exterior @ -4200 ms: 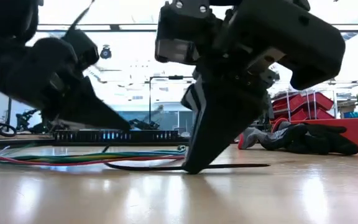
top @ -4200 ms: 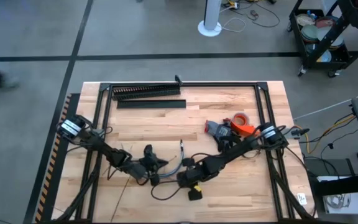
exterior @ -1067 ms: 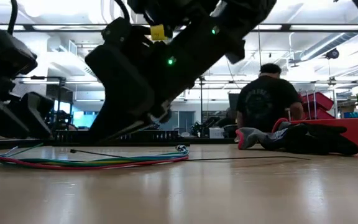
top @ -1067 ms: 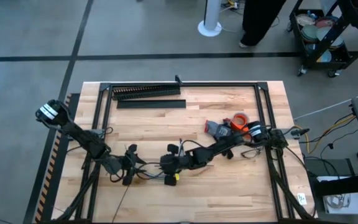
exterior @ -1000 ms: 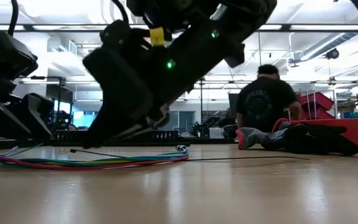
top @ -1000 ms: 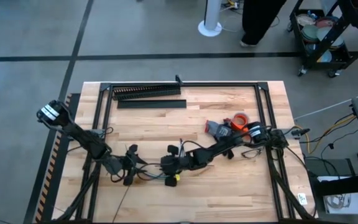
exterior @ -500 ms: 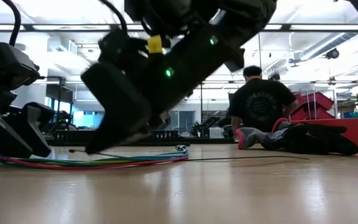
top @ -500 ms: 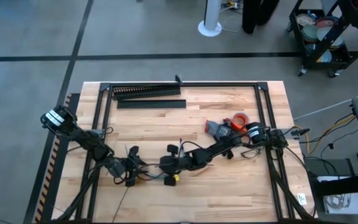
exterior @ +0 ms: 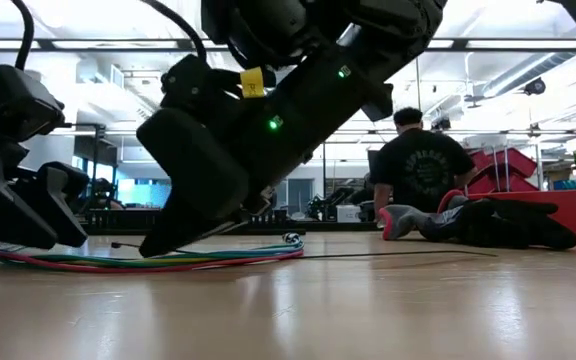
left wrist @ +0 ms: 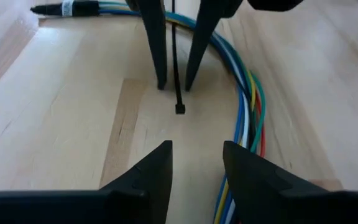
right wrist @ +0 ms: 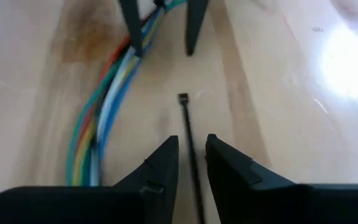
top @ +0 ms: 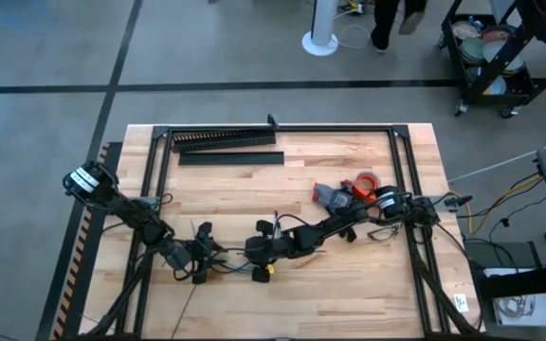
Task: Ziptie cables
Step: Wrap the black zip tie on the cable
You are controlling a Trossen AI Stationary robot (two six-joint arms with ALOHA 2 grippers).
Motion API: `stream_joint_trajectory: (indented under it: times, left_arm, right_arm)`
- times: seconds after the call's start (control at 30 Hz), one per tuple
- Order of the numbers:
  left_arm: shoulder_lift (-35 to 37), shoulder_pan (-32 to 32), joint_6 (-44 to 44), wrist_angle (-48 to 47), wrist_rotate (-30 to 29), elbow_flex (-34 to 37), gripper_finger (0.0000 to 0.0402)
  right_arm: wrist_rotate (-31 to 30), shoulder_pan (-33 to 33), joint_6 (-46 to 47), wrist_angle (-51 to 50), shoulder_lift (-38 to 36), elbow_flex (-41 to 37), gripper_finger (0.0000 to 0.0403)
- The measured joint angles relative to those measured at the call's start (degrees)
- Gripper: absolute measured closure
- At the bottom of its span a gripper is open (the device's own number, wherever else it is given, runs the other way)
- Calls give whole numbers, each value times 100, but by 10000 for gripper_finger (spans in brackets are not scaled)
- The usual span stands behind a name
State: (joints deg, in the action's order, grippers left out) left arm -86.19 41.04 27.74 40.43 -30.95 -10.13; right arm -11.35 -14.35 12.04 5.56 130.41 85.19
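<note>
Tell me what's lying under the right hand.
A ziptie runs between the right hand's open fingers, its head pointing toward the left hand. The cables cross it. The ziptie's tail runs out past the hand.

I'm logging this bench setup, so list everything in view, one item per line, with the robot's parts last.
bundle of thin multicoloured cables: one, on the table's near middle.
thin black ziptie: one, between the right gripper's fingers, head toward the left gripper.
black comb-toothed plastic duct: one, far edge.
flat black strip: one, beside the duct.
orange tape roll: one, right side.
person in dark top: one, beyond the table.
left gripper: open, facing the ziptie.
right gripper: open, astride the ziptie.
</note>
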Motion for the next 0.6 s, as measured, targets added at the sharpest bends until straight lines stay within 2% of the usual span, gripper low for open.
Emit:
stream_joint_trajectory:
  times: [0.37, 0.6]
  left_arm:
    - [0, -4, 22, 102, -161, 2, 280]
    - [0, -26, 24, 156, -423, 10, 265]
  right_arm:
    - [102, 9, 139, 53, 160, 13, 396]
    - [-63, 1, 90, 296, 138, 20, 401]
